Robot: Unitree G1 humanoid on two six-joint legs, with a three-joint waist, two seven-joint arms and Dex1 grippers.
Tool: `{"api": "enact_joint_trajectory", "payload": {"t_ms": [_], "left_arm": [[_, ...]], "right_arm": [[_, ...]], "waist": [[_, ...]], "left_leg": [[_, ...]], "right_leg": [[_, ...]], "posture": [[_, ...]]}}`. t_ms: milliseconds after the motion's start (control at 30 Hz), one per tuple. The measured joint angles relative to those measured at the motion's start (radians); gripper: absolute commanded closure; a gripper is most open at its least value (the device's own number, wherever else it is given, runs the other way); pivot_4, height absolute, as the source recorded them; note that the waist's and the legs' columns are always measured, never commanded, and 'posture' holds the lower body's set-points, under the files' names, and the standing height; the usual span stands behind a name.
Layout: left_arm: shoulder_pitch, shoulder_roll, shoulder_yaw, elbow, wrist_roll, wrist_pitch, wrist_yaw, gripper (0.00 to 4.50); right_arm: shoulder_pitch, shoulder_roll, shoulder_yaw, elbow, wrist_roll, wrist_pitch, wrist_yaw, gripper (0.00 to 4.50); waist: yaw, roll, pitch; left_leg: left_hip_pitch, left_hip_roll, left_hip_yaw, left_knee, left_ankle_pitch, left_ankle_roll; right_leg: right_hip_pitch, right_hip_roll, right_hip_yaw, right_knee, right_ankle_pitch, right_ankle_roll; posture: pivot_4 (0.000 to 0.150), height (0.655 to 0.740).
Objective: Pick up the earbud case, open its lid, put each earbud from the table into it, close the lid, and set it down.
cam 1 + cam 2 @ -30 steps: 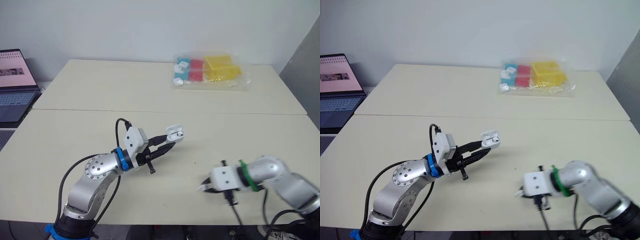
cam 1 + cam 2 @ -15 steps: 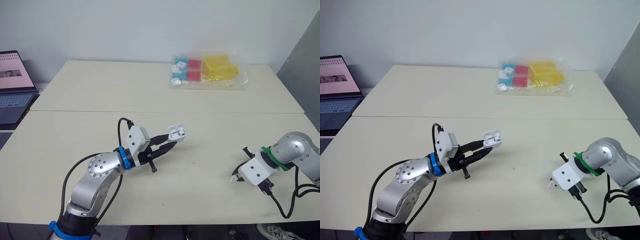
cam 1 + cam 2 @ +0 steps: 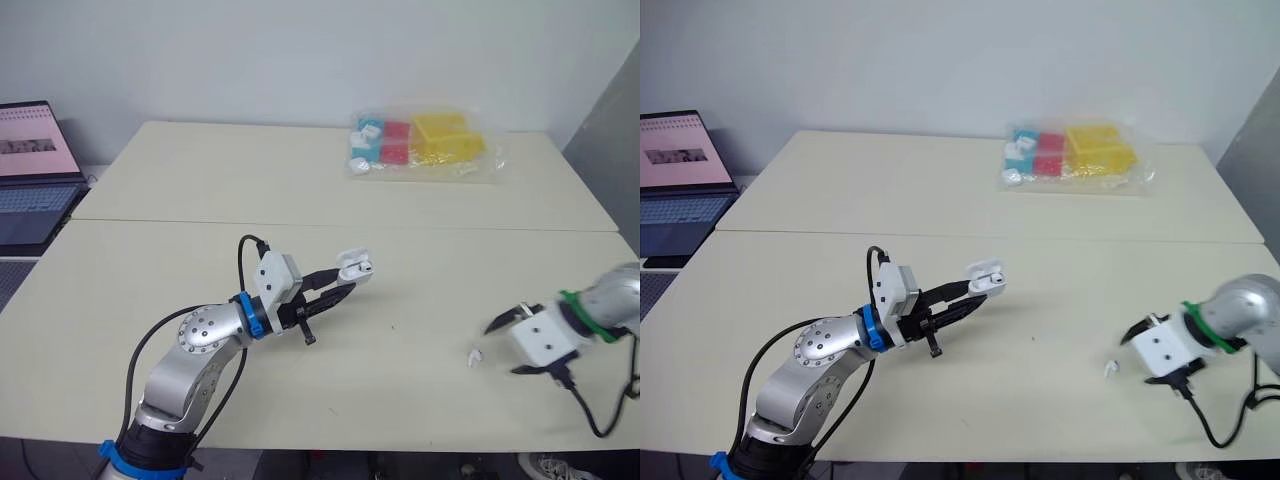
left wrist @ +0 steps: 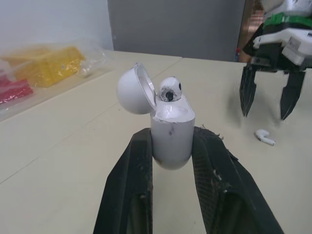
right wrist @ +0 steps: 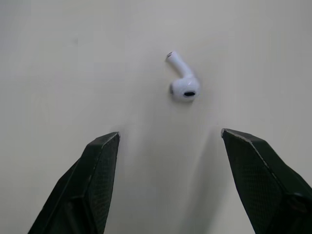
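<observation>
Well, the left gripper [image 3: 341, 285] held the earbud case [image 4: 170, 134] tight — lid open, an earbud [image 4: 170, 89] inside. The right gripper [image 5: 169, 132] hung wide open just beside the second earbud [image 5: 183, 83] on the table [image 3: 200, 180].

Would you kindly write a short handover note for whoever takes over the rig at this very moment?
Left gripper: shut on the earbud case, lid open.
Right gripper: open and empty, aimed at the loose earbud, which lies on the table untouched.
Done: case picked up, lid opened, seated earbud already in the case.
Left: grasp the loose earbud, put it in the case, close the lid, set the case down.
</observation>
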State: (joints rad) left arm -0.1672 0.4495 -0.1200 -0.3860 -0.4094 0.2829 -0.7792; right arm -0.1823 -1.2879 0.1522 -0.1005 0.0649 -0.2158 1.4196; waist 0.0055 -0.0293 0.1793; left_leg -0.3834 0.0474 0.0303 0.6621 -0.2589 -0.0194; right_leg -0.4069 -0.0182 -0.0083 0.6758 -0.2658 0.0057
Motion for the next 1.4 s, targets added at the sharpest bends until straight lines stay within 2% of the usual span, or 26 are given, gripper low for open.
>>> {"api": "enact_joint_trajectory", "payload": {"t_ms": [67,133,267,367,533,667,900,1133,1400], "left_arm": [[-0.004,-0.006,-0.004,0.004,0.001,-0.004,0.000,3.73],[-0.007,-0.012,-0.010,0.008,0.001,-0.010,-0.002,3.73],[-0.010,-0.017,-0.017,0.026,0.002,-0.018,-0.015,3.73],[-0.014,-0.018,-0.018,0.038,0.005,-0.027,-0.019,3.73],[-0.014,-0.017,-0.019,0.041,0.005,-0.030,-0.024,3.73],[-0.016,-0.017,-0.019,0.043,0.005,-0.030,-0.036,3.73],[-0.017,-0.015,-0.019,0.043,0.008,-0.031,-0.040,3.73],[-0.017,-0.013,-0.018,0.042,0.008,-0.031,-0.040,3.73],[-0.018,-0.012,-0.019,0.042,0.008,-0.030,-0.040,3.73]], "right_arm": [[0.083,-0.007,-0.093,-0.079,0.059,0.111,-0.023,1.03],[0.218,0.028,-0.220,-0.191,0.142,0.304,-0.080,1.03],[0.418,0.220,-0.425,-0.446,0.263,0.708,-0.302,1.03],[0.450,0.383,-0.446,-0.620,0.316,0.932,-0.503,1.03],[0.457,0.601,-0.387,-0.783,0.314,1.123,-0.780,1.03],[0.478,0.671,-0.299,-0.804,0.249,1.169,-0.939,1.03],[0.542,0.724,-0.205,-0.794,0.153,1.116,-1.059,1.03],[0.635,0.819,-0.229,-0.785,0.111,1.059,-1.125,1.03],[0.688,0.840,-0.287,-0.748,0.103,0.996,-1.131,1.03]], "waist": [[-0.002,0.000,0.000],[-0.001,-0.001,0.000],[0.003,-0.001,0.000],[-0.003,0.000,0.000],[-0.005,-0.001,-0.001],[-0.006,-0.001,-0.001],[-0.007,-0.001,-0.001],[-0.006,-0.001,-0.001],[-0.007,-0.001,-0.001]], "left_leg": [[0.000,0.000,0.000,0.000,0.000,0.000],[0.001,0.000,-0.001,0.000,0.000,0.000],[0.001,0.000,-0.002,0.001,0.000,0.000],[0.002,0.000,-0.001,0.001,0.000,-0.001],[0.001,0.000,-0.002,0.001,0.000,-0.001],[-0.001,-0.001,-0.001,0.000,0.000,-0.001],[-0.003,-0.001,-0.002,-0.001,0.000,0.000],[-0.002,0.000,-0.002,-0.001,0.000,0.000],[-0.003,-0.001,-0.002,-0.001,0.000,0.000]], "right_leg": [[0.000,0.000,0.000,0.000,0.000,0.000],[0.001,0.000,-0.001,0.000,0.000,0.000],[0.001,0.000,-0.002,0.002,0.000,0.001],[0.001,0.000,-0.001,0.002,0.000,0.002],[0.001,0.000,-0.001,0.001,0.001,0.002],[0.000,0.001,-0.001,-0.001,0.000,0.004],[0.000,0.001,-0.002,-0.003,-0.001,0.005],[0.000,0.000,-0.002,-0.003,-0.001,0.004],[0.000,0.000,-0.002,-0.003,-0.001,0.004]], "posture": [[0.150,0.7400],[0.150,0.7400],[0.150,0.7400],[0.150,0.7400],[0.150,0.7400],[0.150,0.7400],[0.150,0.7400],[0.150,0.7400],[0.150,0.7400]]}}
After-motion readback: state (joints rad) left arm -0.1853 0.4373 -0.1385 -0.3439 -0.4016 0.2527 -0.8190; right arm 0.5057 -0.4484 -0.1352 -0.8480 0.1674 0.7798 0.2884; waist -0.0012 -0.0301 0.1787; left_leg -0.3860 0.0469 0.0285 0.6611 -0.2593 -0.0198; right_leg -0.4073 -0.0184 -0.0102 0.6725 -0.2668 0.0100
